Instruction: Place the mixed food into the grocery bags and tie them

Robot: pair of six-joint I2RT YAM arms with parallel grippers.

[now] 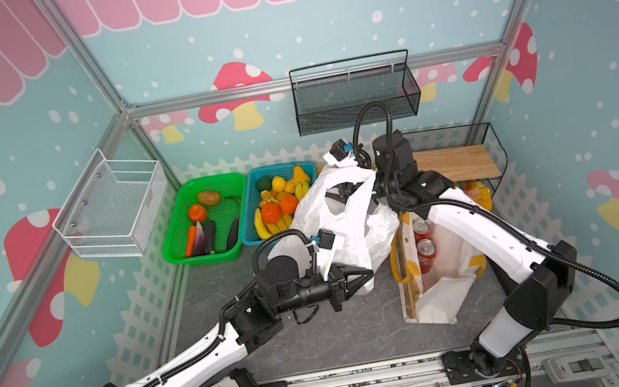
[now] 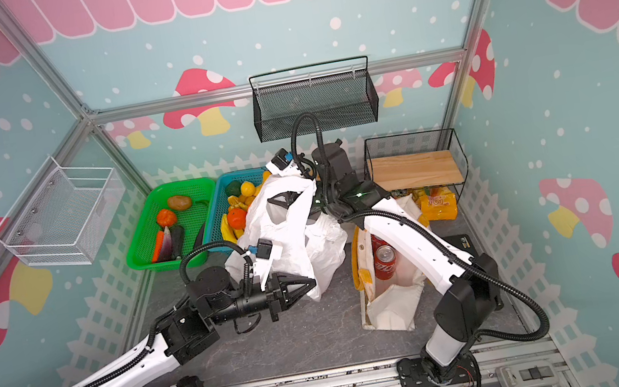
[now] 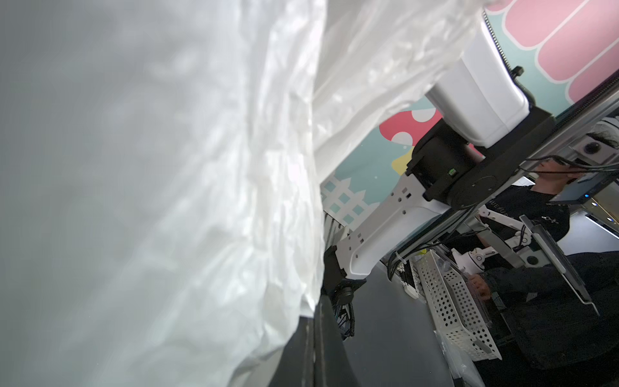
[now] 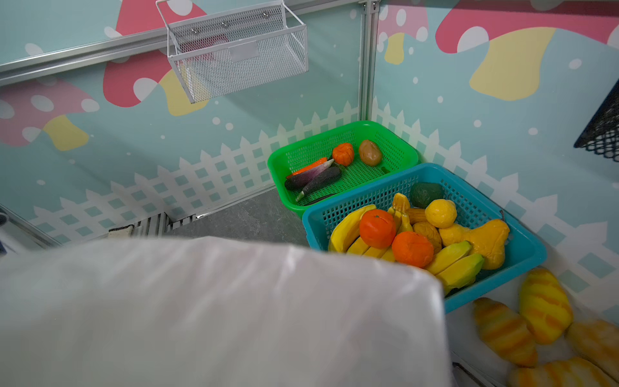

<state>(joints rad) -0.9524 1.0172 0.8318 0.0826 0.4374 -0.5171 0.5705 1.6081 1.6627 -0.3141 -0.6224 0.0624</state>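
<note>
Carrying everything, counter (image 1: 343, 336) (image 2: 302, 347): grey and marbled. Both bags stand on it between the two arms.
Plastic bag (image 1: 349, 217) (image 2: 292, 231) (image 3: 201, 201) (image 4: 201, 318): white and crinkly, in the middle of the counter. It is drawn up tall between the two end effectors. Its far top drapes over the right wrist, and its near handle meets the left end effector. It touches the tote on its right. In both top views it overlaps the blue basket's near corner. It fills much of both wrist views, blurred.
Tote (image 1: 441, 295) (image 2: 393, 307): stiff and white with yellow handles, on the right of the counter with its mouth open upward. The right arm crosses above it.
Green basket (image 1: 173, 235) (image 2: 136, 241) (image 4: 278, 160): in the far left corner, holding vegetables.
Blue basket (image 1: 250, 212) (image 2: 217, 207) (image 4: 351, 207): touching the green basket's right side, holding oranges, bananas and other yellow fruit.
Left end effector (image 1: 369, 275) (image 2: 311, 282): lying level, jaws closed to a point on the plastic bag's near handle, high above the counter.
Right end effector (image 1: 337, 195) (image 2: 278, 200): closed. Its black fingers show through the bag's cut-out handle hole, under draped plastic. Whether they pinch the film cannot be told.
Soda cans (image 1: 426, 254) (image 2: 385, 260): two red ones inside the tote, silver tops up, one just behind the other. The farther one is partly hidden by the right arm in a top view.
Croissants (image 4: 502, 331): golden, lying just beside the blue basket.
</note>
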